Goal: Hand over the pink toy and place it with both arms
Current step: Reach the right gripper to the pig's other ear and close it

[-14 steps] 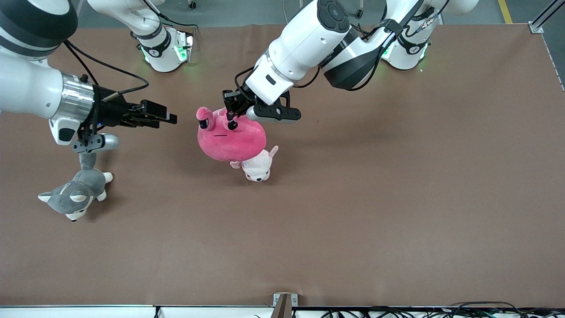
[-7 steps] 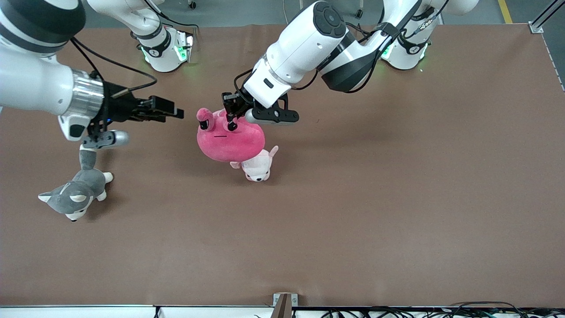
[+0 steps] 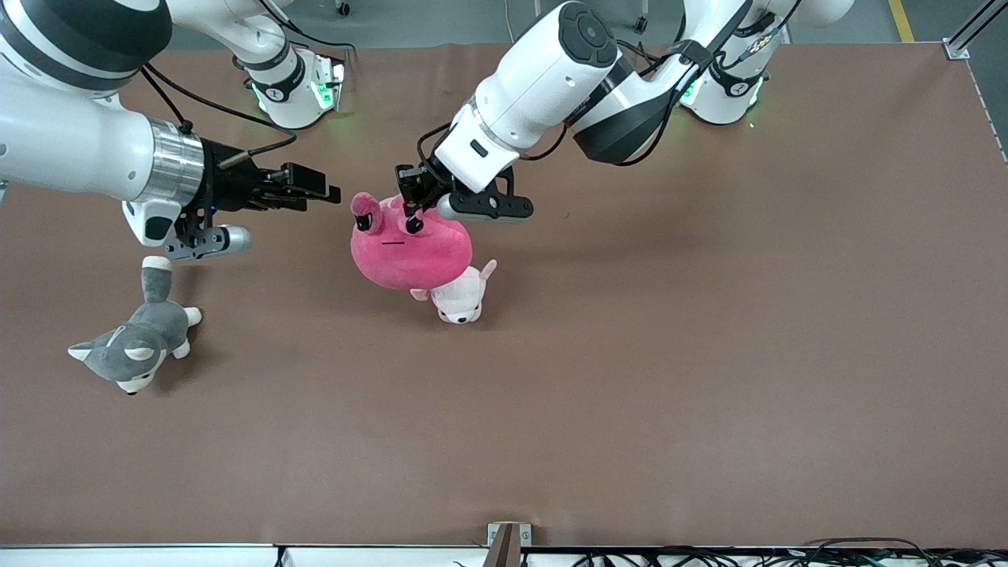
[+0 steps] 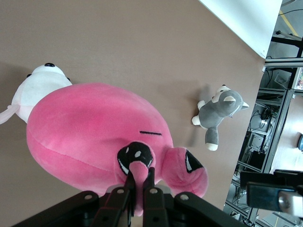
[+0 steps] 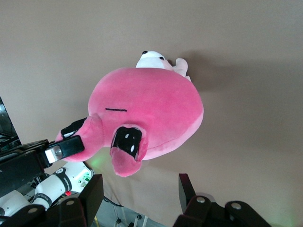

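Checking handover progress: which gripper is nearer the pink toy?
Left. The left gripper is shut on one eye bump of the pink toy, holding it up. The right gripper is open beside the toy, not touching.

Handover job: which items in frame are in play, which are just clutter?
In play:
- hot-pink round plush toy, held up by one eye bump
- left end effector, shut on that bump
- right end effector, open, over the table beside the toy

Clutter:
- pale pink-and-white puppy plush, under the toy
- grey-and-white husky plush, toward the right arm's end
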`<state>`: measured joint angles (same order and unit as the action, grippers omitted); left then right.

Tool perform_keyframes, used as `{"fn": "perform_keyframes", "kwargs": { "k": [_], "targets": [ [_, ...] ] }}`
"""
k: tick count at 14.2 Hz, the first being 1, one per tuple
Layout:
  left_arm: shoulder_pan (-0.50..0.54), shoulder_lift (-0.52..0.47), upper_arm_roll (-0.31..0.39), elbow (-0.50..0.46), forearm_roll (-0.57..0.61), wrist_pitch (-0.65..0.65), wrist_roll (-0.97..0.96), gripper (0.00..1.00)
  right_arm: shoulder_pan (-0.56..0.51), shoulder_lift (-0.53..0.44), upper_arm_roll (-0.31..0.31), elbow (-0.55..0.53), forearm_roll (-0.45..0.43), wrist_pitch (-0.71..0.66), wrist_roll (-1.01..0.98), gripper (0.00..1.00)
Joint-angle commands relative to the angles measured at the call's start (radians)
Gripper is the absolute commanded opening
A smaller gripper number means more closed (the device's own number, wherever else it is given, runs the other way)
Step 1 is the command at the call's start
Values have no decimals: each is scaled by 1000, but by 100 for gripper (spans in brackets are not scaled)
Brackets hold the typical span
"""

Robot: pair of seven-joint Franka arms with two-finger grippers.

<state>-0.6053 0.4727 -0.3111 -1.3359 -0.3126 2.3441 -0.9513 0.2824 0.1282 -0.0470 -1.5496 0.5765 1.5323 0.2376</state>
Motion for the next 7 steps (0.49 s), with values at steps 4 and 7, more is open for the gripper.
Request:
{"fn": "perform_keyframes", "kwargs": {
  "k": [4,7],
  "targets": [
    [-14,7,10,30,3,-6,-7,0,69,22,1,-1,-18,51,11,72],
    [-14,4,10,30,4,-11,-7,0,87,28,1,-4,-59,100,11,72]
  ]
}}
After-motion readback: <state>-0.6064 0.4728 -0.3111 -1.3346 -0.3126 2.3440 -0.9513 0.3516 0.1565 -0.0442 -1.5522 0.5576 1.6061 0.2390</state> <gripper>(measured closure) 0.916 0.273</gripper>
